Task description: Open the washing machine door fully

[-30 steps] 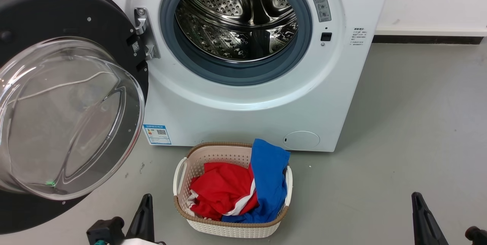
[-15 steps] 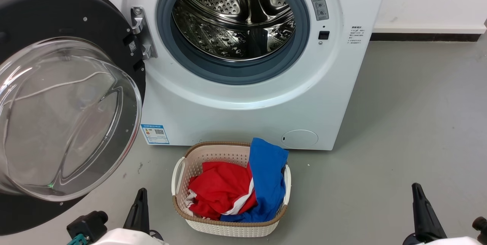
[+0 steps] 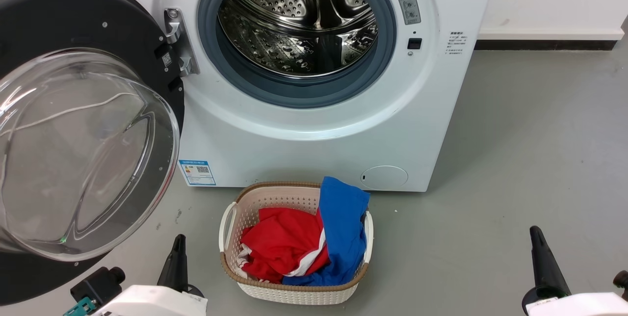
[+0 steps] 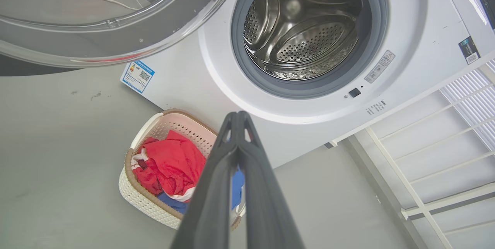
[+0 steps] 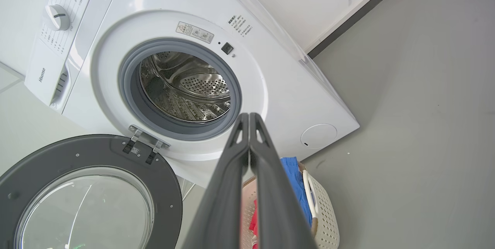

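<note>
- The left fingers (image 4: 218, 171) are pressed together and hold nothing; the right fingers (image 5: 232, 171) are the same.
- Bare floor (image 3: 515, 159) lies around both pairs.
- Between them, nearer the left pair, stands one basket (image 3: 294, 296) with red and blue cloth.
- Beyond is one washing machine (image 3: 304, 149); its washing machine door (image 3: 83, 154) is swung wide, ahead of the left fingers.

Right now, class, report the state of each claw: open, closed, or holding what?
Left claw: closed, holding nothing.
Right claw: closed, holding nothing.

all 3 views face the washing machine (image 3: 314, 149).
</note>
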{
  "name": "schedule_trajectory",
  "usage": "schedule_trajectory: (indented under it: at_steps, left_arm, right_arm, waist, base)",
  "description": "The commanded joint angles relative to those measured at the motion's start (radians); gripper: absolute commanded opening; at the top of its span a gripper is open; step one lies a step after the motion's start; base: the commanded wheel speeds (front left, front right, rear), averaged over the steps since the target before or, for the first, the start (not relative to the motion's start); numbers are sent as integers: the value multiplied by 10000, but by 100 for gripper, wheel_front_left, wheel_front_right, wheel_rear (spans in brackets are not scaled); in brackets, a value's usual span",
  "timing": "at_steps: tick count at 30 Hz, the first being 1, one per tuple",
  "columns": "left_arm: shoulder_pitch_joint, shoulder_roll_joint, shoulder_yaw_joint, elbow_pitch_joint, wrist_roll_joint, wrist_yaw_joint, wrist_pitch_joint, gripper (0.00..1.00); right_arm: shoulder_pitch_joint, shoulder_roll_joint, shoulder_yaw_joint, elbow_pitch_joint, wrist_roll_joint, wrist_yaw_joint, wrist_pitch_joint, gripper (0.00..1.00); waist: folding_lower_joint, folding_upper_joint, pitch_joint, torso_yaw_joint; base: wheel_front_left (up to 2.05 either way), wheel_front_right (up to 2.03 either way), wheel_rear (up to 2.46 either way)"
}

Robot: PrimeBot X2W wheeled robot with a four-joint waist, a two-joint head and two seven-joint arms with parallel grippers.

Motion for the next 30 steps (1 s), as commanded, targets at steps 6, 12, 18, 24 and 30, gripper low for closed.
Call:
schedule_trajectory:
  at_steps: [6, 12, 18, 24, 30]
  left_arm:
    - [-380, 11, 148, -43, -1108, -125, 255, 0]
    - [-467, 9, 219, -16, -1756, -165, 409, 0]
    - [-572, 7, 299, 10, -2490, -230, 588, 0]
    - [-662, 6, 372, 39, -3185, -275, 750, 0]
    - [-756, 3, 437, 67, -3841, -310, 902, 0]
  right_arm:
    - [-464, -103, -6, 75, 1065, 0, 247, 0]
    - [-612, -108, -12, 168, 1669, 0, 389, 0]
    - [-772, -111, -23, 280, 2353, 0, 564, 0]
    - [-933, -112, -38, 389, 3000, 1, 728, 0]
    - [-1098, -110, -53, 486, 3607, 1, 892, 0]
  waist:
    - [0, -1, 22, -38]
    - [0, -1, 38, -65]
    - [0, -1, 56, -97]
    - [0, -1, 75, -130]
    - [0, -1, 94, -162]
  base:
    - [0, 0, 0]
    - [0, 0, 0]
    - [0, 0, 0]
    - [0, 0, 0]
    - [0, 0, 0]
